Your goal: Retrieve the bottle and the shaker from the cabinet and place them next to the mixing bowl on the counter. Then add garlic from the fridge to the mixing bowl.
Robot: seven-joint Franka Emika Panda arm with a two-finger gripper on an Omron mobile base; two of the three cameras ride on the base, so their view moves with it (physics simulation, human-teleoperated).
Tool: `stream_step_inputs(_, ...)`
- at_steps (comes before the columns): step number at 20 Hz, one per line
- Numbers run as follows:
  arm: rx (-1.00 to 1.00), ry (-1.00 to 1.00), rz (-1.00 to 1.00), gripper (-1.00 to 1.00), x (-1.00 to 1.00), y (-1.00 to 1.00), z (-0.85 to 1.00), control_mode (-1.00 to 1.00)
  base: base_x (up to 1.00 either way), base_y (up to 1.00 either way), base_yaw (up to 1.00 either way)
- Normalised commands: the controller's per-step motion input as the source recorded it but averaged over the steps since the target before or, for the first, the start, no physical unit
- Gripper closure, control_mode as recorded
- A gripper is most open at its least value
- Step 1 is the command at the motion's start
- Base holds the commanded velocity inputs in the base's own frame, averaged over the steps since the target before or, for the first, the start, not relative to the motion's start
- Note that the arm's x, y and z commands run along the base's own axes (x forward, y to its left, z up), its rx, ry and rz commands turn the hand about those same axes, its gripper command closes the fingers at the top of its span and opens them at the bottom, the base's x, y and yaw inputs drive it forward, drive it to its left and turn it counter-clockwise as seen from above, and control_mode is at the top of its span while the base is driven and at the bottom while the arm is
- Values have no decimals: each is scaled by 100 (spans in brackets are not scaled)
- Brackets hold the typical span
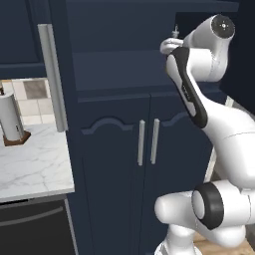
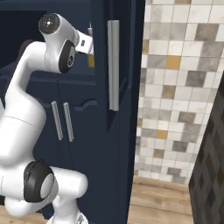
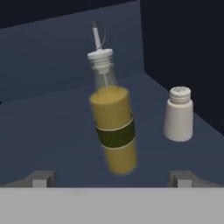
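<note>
Jaws spread wide flank the bottle [image 3: 113, 131], arm raised into the cabinet [image 1: 114, 60].

Lighting: flat, even, rendered; no glare. Navy cabinet [image 1: 114, 89] interior dim, its back wall near black in the hand view. Tiled wall [image 2: 175, 87] and marble counter [image 1: 30, 159] bright. Bottle [image 3: 113, 127] sharp (lower end slightly soft), faint shadow beneath the shaker [image 3: 178, 114]. No edge distortion.

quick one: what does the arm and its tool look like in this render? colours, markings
Glossy white rounded arm links, black bands at the joints, and a round grey end cap with a small centre mark on the top joint. The tool has two small grey blocky fingertips.
</note>
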Motion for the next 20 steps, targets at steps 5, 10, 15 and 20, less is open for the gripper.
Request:
stream_step_inputs(5,-2,-1,0,-100,0,0,2,-100,0,0,0)
stream_step_inputs(10,-16,9,0,-100,0,0,15,-100,0,0,0)
stream_step_inputs(15,-12,11,0,-100,12,0,3,-100,0,0,0)
stream_step_inputs(20,0,2,0,-100,32,0,0,-100,0,0,0)
